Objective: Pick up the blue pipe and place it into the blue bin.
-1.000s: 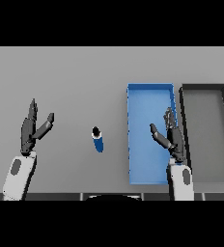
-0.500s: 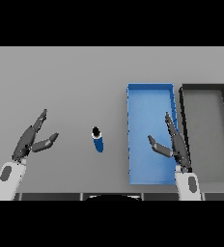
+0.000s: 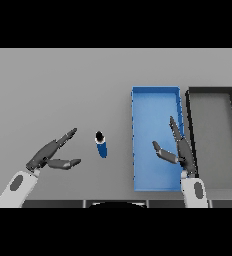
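A short blue pipe [image 3: 101, 145] with a dark open end lies on the grey table, just left of the blue bin [image 3: 155, 97]. My left hand [image 3: 50, 154] is open to the pipe's left, fingers pointing toward it with a small gap between thumb tip and pipe. My right hand [image 3: 180, 149] hovers open over the blue bin's right half, fingers straight and thumb spread to the left. Neither hand holds anything.
A black bin [image 3: 211, 91] stands right beside the blue bin, at the table's right. The grey table [image 3: 53, 90] stretches far and left of the pipe.
My left hand has swung right and lower, tilting toward the pipe. The right hand has lowered slightly over the blue bin. The pipe has not moved.
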Available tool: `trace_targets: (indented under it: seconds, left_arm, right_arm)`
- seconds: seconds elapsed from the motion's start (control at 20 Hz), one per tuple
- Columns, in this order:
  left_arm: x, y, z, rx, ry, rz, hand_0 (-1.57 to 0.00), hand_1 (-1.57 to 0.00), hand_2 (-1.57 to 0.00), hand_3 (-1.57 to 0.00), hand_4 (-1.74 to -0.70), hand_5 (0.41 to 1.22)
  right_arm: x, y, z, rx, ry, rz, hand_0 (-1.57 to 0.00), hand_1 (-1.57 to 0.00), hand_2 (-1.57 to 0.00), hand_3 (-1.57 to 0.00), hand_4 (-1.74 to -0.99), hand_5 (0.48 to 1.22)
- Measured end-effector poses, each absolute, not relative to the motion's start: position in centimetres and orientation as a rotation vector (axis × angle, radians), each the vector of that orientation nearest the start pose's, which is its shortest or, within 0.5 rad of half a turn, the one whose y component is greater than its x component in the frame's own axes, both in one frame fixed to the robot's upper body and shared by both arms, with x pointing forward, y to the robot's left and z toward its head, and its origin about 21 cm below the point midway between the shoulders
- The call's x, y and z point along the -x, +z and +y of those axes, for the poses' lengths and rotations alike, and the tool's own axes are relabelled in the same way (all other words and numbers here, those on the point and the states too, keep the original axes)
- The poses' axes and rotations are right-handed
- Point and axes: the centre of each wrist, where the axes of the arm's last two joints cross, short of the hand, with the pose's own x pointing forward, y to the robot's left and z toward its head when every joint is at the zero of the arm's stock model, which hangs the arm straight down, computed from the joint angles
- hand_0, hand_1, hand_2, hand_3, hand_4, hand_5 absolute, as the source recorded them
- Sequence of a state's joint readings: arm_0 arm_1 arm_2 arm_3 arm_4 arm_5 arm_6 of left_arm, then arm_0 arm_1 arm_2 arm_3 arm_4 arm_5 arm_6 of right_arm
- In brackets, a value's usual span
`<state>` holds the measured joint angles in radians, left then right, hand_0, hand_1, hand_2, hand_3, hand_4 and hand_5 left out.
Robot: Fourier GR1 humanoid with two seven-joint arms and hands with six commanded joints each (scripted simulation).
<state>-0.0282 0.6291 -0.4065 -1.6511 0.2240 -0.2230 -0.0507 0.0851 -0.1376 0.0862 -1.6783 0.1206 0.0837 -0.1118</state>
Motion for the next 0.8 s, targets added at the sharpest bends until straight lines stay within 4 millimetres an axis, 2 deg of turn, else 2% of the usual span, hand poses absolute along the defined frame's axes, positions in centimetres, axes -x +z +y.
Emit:
trace_targets:
  seconds: [0.35, 0.55, 0.75, 0.8]
  left_arm:
    - [-23.5, 1.4, 22.6, 0.316, -0.843, -1.413, 0.00, 0.00, 0.00, 0.00, -1.12, 0.446]
    - [-24.6, 0.7, 20.7, 0.318, -0.860, -1.397, 0.00, 0.00, 0.00, 0.00, -1.11, 0.450]
    - [-26.0, -0.9, 18.6, 0.353, -0.852, -1.365, 0.00, 0.00, 0.00, 0.00, -1.10, 0.441]
    - [-25.7, -1.2, 17.9, 0.363, -0.860, -1.386, 0.00, 0.00, 0.00, 0.00, -1.08, 0.442]
  right_arm:
    - [-22.5, 1.3, -24.4, 0.063, 0.299, -1.682, 0.00, 0.00, 0.00, 0.00, -1.272, 0.617]
    - [-22.3, 1.4, -24.4, 0.072, 0.295, -1.670, 0.00, 0.00, 0.00, 0.00, -1.276, 0.609]
    - [-22.2, 1.3, -24.8, 0.061, 0.287, -1.660, 0.00, 0.00, 0.00, 0.00, -1.266, 0.598]
    - [-22.0, 1.0, -24.9, 0.072, 0.292, -1.662, 0.00, 0.00, 0.00, 0.00, -1.265, 0.597]
